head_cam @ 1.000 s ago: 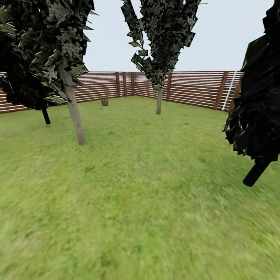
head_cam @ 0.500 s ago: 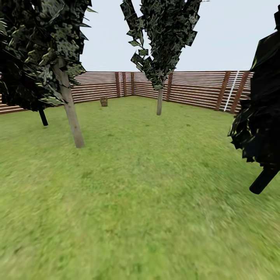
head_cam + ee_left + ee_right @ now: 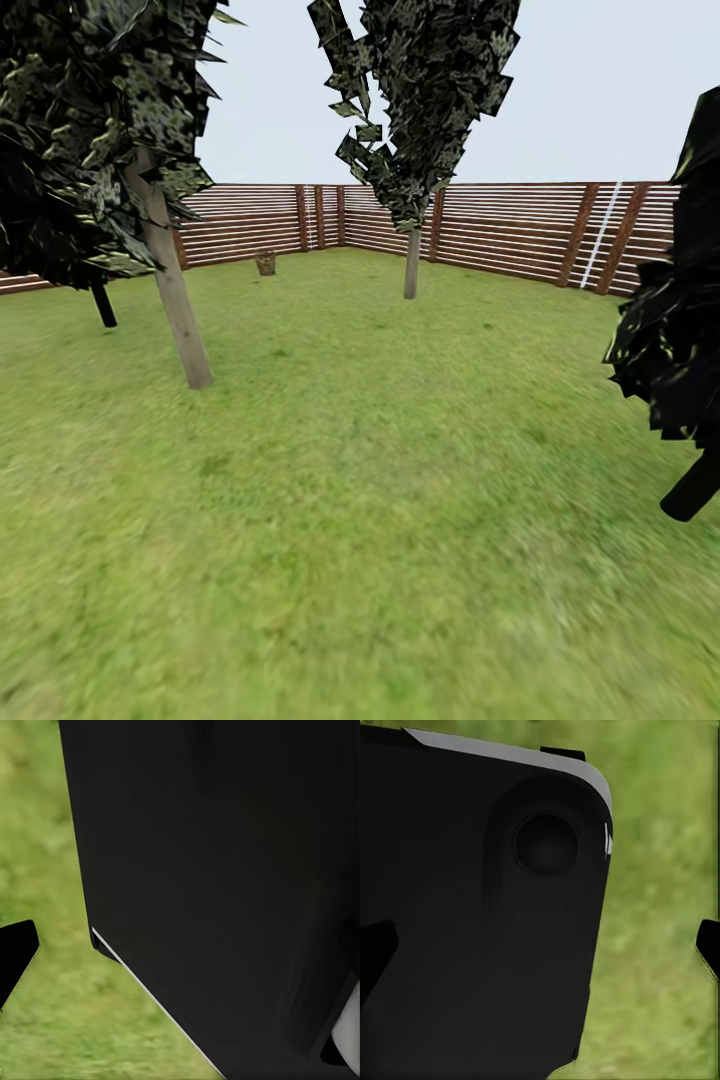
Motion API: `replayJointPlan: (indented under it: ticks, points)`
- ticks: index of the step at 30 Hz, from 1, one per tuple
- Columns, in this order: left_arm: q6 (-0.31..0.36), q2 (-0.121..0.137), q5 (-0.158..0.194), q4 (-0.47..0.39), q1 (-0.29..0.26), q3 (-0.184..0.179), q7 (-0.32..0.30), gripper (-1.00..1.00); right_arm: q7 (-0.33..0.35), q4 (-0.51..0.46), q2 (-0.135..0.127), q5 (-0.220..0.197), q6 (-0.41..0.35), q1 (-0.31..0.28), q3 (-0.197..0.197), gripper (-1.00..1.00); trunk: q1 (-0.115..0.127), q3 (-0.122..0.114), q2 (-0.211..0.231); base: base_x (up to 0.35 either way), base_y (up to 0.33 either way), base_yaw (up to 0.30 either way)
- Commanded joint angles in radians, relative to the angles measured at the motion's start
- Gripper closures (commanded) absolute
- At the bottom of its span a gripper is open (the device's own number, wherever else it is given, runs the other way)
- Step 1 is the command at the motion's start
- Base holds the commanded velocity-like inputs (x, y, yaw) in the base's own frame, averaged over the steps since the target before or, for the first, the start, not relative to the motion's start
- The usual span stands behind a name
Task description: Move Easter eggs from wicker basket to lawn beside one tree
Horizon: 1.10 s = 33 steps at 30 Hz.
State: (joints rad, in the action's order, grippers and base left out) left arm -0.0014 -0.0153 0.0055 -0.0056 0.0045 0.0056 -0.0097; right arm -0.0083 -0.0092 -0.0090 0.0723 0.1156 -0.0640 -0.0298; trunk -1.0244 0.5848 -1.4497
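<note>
So the robot's basically just driving across the garden at this point. Nearest the camera there's nothing but lawn (image 3: 380, 560), patchy green and a bit smeared. Both wrist views look down at grass past big black slabs of the robot's own body. Dark finger tips poke in at the edges of those pictures, but whether either set of jaws is spread or pressed together, can't tell. Nothing seems to be in them as far as can be seen.

Compared with a second ago the whole head picture has slid: the pale-trunked tree (image 3: 172, 300) has drifted left and a little lower, and the near-black tree (image 3: 680, 370) on the right has slipped further toward the edge. That reads as the camera rolling forward and turning slightly, not the trees moving.

Further out stands a second slim tree (image 3: 411, 262), and way back near the fence (image 3: 500, 230) corner sits a small brown thing, likely the wicker basket (image 3: 265, 262). It's too tiny to make out any eggs in it.

Meaning for the task: nothing picked yet, the basket is well off, and the robot looks to be closing in on it. Either pale tree would probably do as the drop spot later.
</note>
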Motion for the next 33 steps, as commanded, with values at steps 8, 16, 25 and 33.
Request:
replayJointPlan:
  ticks: [8,16,25,33]
  points:
    - [0.0,0.0,0.0,-0.001,0.0,0.001,-0.001,-1.0,-0.001,0.001,0.0,0.007,0.003,0.0,-0.002,-1.0,-0.001,0.001,0.0,0.325,0.0,0.0]
    - [0.0,0.0,0.001,-0.001,0.0,0.001,-0.001,-1.0,-0.001,0.001,0.0,0.007,0.003,0.0,-0.002,-1.0,-0.001,0.001,0.0,0.325,0.0,0.0]
    - [0.0,0.0,0.001,-0.001,0.0,0.001,-0.001,-1.0,-0.001,0.001,0.0,0.007,0.003,0.0,-0.002,-1.0,-0.001,0.001,0.0,0.325,0.0,0.0]
    - [0.0,0.0,0.001,-0.001,0.0,0.001,-0.001,-1.0,-0.001,0.001,0.0,0.007,0.003,0.0,-0.002,-1.0,-0.001,0.001,0.0,0.325,0.0,0.0]
